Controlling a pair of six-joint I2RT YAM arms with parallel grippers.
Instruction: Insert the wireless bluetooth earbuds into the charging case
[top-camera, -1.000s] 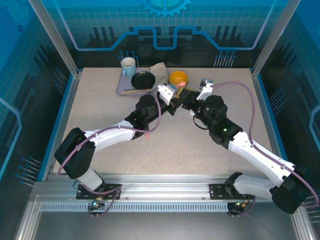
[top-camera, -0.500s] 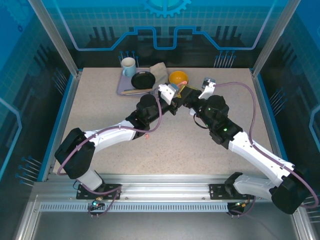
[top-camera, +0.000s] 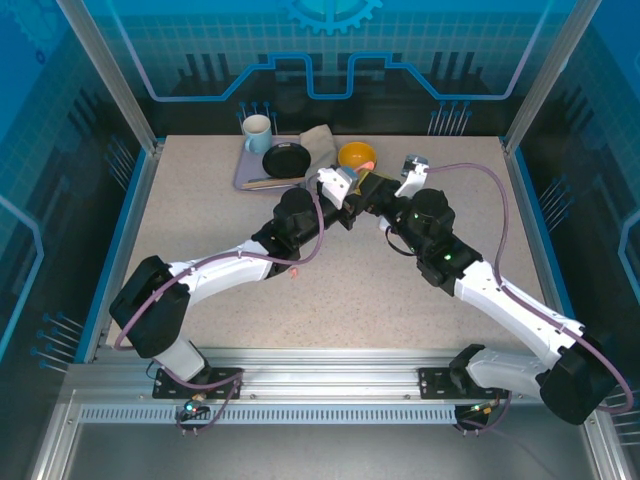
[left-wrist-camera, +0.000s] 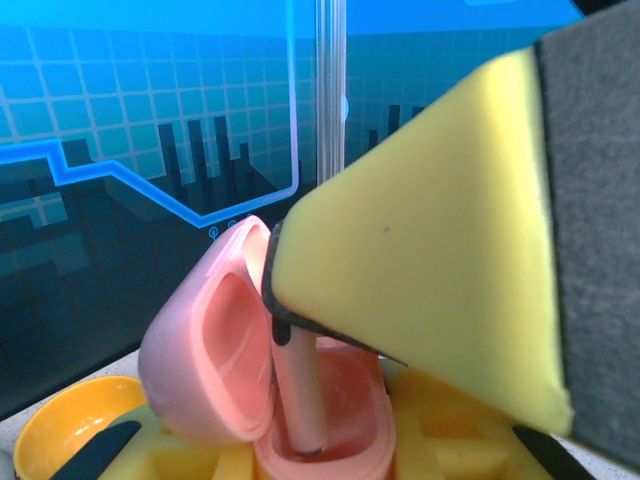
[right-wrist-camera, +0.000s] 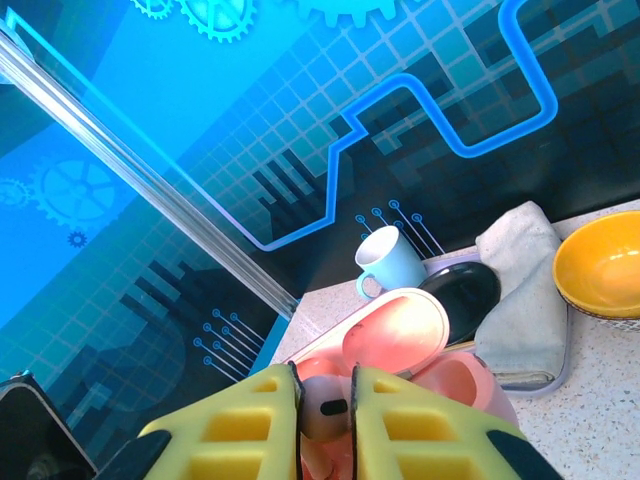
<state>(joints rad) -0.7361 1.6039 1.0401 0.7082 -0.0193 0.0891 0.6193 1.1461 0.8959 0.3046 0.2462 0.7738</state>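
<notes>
An open salmon-pink charging case (left-wrist-camera: 330, 425), its lid (left-wrist-camera: 205, 345) tilted back, sits between the yellow pads of my left gripper (left-wrist-camera: 320, 448), which is shut on it. My right gripper (right-wrist-camera: 325, 412) is shut on a salmon-pink earbud (right-wrist-camera: 322, 408). The earbud's stem (left-wrist-camera: 300, 385) reaches down into the case's well. In the top view the left gripper (top-camera: 346, 197) and the right gripper (top-camera: 364, 194) meet above the table's middle back. The case lid (right-wrist-camera: 395, 330) stands just beyond the right fingers (right-wrist-camera: 232, 432). A small pink speck (top-camera: 296, 272) lies on the table under the left arm.
At the back stands a grey tray (top-camera: 245, 175) with a light-blue mug (top-camera: 257, 130), a black plate (top-camera: 286, 158) and a grey cloth (top-camera: 320, 142). A yellow bowl (top-camera: 357, 155) sits beside it, close behind the grippers. Blue and dark printed panels stand around the table's back and sides.
The right wrist has shifted very slightly at the meeting point. Both grips and the left arm look unchanged.
</notes>
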